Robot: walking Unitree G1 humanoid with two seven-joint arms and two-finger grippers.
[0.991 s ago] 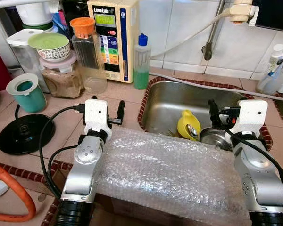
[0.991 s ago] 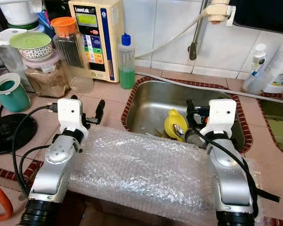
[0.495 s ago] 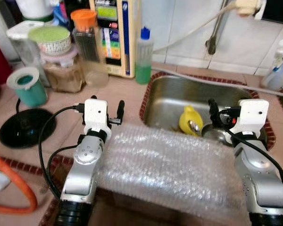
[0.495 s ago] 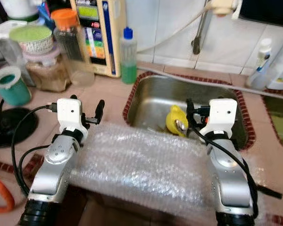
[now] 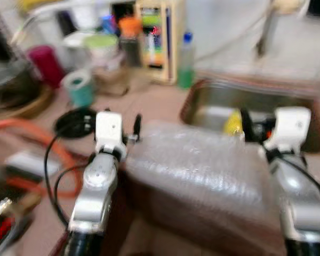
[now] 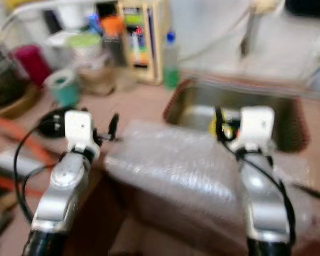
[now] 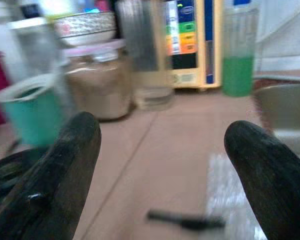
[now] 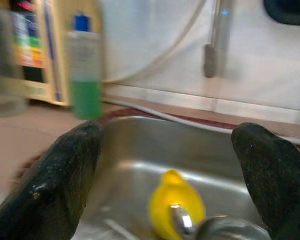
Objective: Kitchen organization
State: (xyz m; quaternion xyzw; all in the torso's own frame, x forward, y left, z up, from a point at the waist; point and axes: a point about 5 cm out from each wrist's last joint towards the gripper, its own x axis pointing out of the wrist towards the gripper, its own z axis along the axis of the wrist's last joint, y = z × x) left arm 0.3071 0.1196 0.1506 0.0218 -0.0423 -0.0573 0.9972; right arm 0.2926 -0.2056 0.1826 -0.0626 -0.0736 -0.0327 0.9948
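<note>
Head views all blurry mid-turn. Both hands wide open, empty: left hand [image 7: 160, 150] over worktop [image 7: 155, 145], right hand [image 8: 165, 165] facing sink [image 8: 140, 145]. Best to settle, then pick a target.

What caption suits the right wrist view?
Open right hand above the steel sink, facing a yellow cup and green soap bottle.

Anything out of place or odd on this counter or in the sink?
A bubble wrap sheet lies draped over the counter edge in front of the sink, between both open grippers. A yellow cup lies tipped in the sink. The eye views are blurred.
</note>
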